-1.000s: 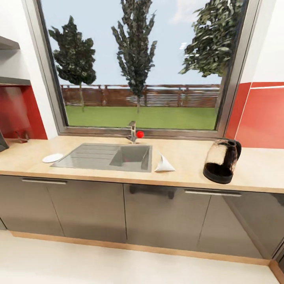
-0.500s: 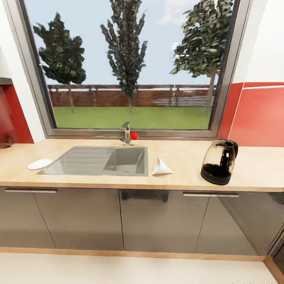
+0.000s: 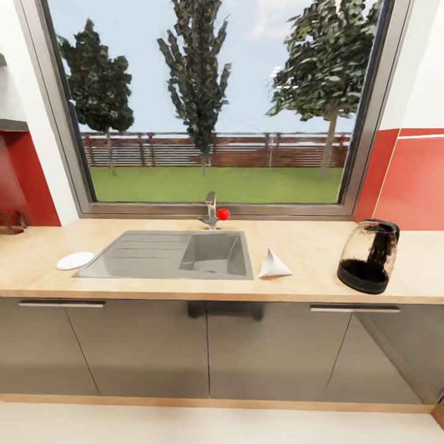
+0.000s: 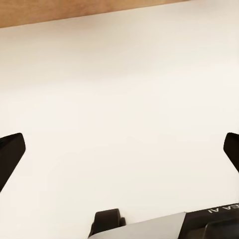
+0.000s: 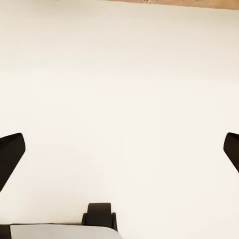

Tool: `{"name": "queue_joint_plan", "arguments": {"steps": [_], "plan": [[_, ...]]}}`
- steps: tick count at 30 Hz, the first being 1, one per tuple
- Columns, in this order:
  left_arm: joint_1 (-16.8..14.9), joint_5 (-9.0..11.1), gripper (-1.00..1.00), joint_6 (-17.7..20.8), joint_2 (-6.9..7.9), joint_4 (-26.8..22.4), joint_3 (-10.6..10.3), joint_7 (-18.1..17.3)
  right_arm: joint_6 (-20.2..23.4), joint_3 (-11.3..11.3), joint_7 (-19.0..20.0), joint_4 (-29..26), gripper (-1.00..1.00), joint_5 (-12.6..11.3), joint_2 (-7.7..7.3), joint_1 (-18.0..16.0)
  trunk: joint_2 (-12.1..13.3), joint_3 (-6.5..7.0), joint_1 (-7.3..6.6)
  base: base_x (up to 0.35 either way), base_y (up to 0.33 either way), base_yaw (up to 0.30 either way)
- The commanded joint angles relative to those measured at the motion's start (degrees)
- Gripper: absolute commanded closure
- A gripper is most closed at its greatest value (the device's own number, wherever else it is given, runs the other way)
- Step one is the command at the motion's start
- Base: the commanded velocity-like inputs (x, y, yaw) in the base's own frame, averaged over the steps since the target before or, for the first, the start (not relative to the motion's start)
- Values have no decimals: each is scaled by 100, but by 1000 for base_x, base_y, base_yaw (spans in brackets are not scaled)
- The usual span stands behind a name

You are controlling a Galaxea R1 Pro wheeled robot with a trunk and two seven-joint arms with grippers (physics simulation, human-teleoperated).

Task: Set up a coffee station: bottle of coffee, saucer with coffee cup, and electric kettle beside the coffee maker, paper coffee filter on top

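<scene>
The kitchen countertop (image 3: 320, 243) runs across the head view, with a grey steel sink (image 3: 216, 253) set into it. A white saucer (image 3: 75, 260) lies left of the sink. Just right of the sink stands a white paper coffee filter (image 3: 273, 264), a folded cone. The clear glass electric kettle (image 3: 369, 256) with a black base stands at the far right. An end of the dark kitchen shelf (image 3: 11, 125) shows at the left edge. My left gripper (image 4: 119, 154) and right gripper (image 5: 119, 154) are both open over pale floor, holding nothing. The coffee maker, bottle of coffee and coffee cup are out of view.
A tap with a red knob (image 3: 222, 213) stands behind the sink under a large window. Dark grey cabinet fronts (image 3: 142, 345) with bar handles fill the space below the counter. A small dark object (image 3: 13, 222) sits on the counter's far left. Pale floor (image 3: 216, 425) lies before the cabinets.
The whole head view has shifted, first one way and then back, so the camera moved. The saucer, filter and kettle keep their places on the counter.
</scene>
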Motion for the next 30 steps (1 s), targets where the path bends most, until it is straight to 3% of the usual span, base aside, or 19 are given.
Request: {"name": "queue_joint_plan", "arguments": {"steps": [1, 13, 30], "plan": [[1, -43, -100, -8, 0, -7, 6, 0, -19, 4, 1, 4, -100, 1, -1, -3, -3, -5, 1, 39, 299, -1], [1, -45, -100, -8, 2, -2, 13, 0, -19, 7, 0, 3, -100, 1, 0, -4, -3, -5, 1, 6, 90, -178], [1, -45, -100, -8, 2, -1, 13, 0, -12, 6, 1, 3, -100, 1, -9, -4, -3, -5, 1, 0, 220, -17]]}}
